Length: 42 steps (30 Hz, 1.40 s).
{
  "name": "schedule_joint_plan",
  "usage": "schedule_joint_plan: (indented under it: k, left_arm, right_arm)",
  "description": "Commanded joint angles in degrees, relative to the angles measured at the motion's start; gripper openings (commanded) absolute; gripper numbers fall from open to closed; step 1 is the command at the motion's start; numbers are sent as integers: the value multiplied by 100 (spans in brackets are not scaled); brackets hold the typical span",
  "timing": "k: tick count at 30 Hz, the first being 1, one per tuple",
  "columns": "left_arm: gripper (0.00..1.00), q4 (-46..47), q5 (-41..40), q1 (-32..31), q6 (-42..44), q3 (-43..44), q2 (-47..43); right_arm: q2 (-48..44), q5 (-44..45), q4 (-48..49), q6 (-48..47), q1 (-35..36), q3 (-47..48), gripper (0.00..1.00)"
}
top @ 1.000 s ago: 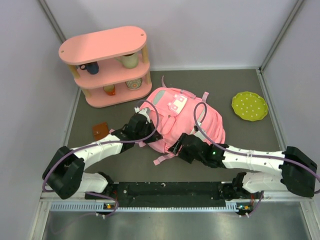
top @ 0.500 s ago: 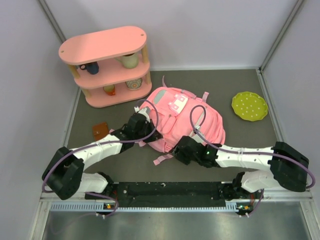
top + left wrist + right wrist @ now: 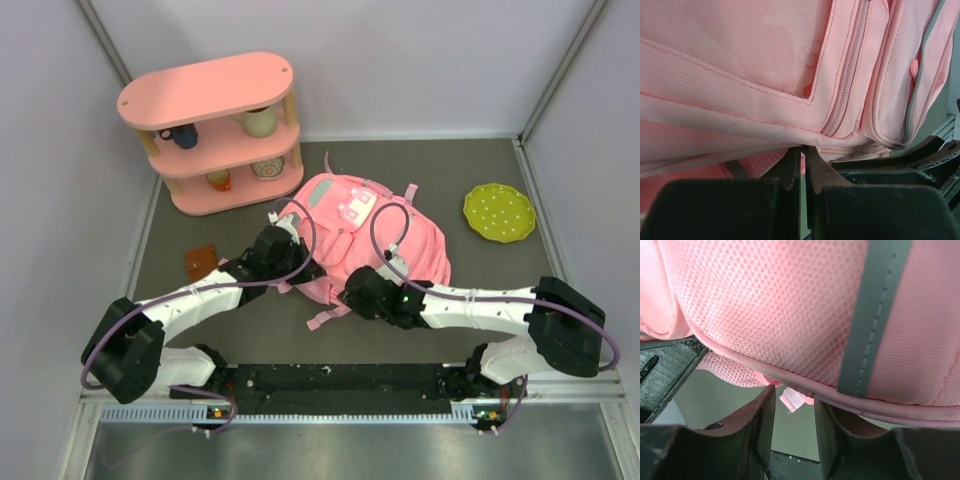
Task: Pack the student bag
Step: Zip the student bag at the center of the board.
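The left tool [image 3: 801, 159] has its fingers pressed together with only a hairline between them. The tips sit against the lower seam of the student bag [image 3: 740, 60], a large soft pink fabric backpack. Whether a fold of cloth is caught there cannot be told. Just above the tips a pink zip [image 3: 846, 85] runs along a pocket edge.

The right tool [image 3: 794, 412] stands narrowly parted. A short pink webbing tab [image 3: 791, 400] hangs in the gap and touches neither finger. Over it bulges the bag's pink mesh, crossed by a grey-green stitched strip [image 3: 875, 315].

From above, the student bag lies flat near the middle of the dark grey desk [image 3: 450, 170], with the left tool at its left edge and the right tool at its near edge. A white-and-pink patch [image 3: 355, 208] sits on the bag's front, its markings too small to read.

Behind and to the left of the bag stands a pink oval three-tier shelf [image 3: 205, 95] holding cups, on which no writing can be made out. To the bag's right, well apart, lies a lime-green dotted plate [image 3: 499, 211]. To the bag's left, beyond the left tool, a small brown square piece [image 3: 201, 262] lies flat on the desk.
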Motion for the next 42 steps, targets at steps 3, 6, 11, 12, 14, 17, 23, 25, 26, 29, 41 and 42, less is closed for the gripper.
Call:
schedule_joint_plan:
  k: [3, 6, 11, 12, 14, 17, 23, 25, 26, 29, 41, 42]
  left_arm:
    - [0, 372, 42, 10, 177, 141, -169]
    - [0, 363, 33, 10, 195, 168, -160]
    - [0, 328, 6, 10, 221, 194, -151]
    - [0, 328, 24, 10, 230, 194, -143]
    - [0, 337, 33, 10, 221, 212, -143]
    - [0, 328, 41, 10, 221, 229, -160]
    - [0, 293, 33, 10, 230, 229, -239]
    - [0, 276, 50, 10, 221, 229, -275]
    - [0, 284, 50, 10, 221, 221, -292]
    - [0, 284, 59, 10, 221, 212, -327]
    - [0, 276, 120, 10, 177, 142, -503]
    - [0, 276, 112, 19, 177, 141, -503]
  right_arm:
    - [-273, 106, -224, -385, 90, 280, 38]
    - [-344, 79, -443, -306, 108, 280, 41]
    - [-125, -61, -479, -305, 117, 376, 42]
    - [-63, -70, -479, -323, 116, 420, 42]
    - [138, -158, -435, -376, 125, 551, 42]
    - [314, -106, -400, -394, 125, 658, 41]
    - [570, 44, -347, -297, 116, 763, 39]
    - [684, 35, -338, -261, 116, 772, 39]
    - [737, 27, -338, -235, 108, 781, 39]
    - [843, -35, -303, -191, 81, 772, 38]
    - [896, 492, -128, 895, -86, 368, 41]
    - [887, 606, -84, 1073, -86, 316, 41]
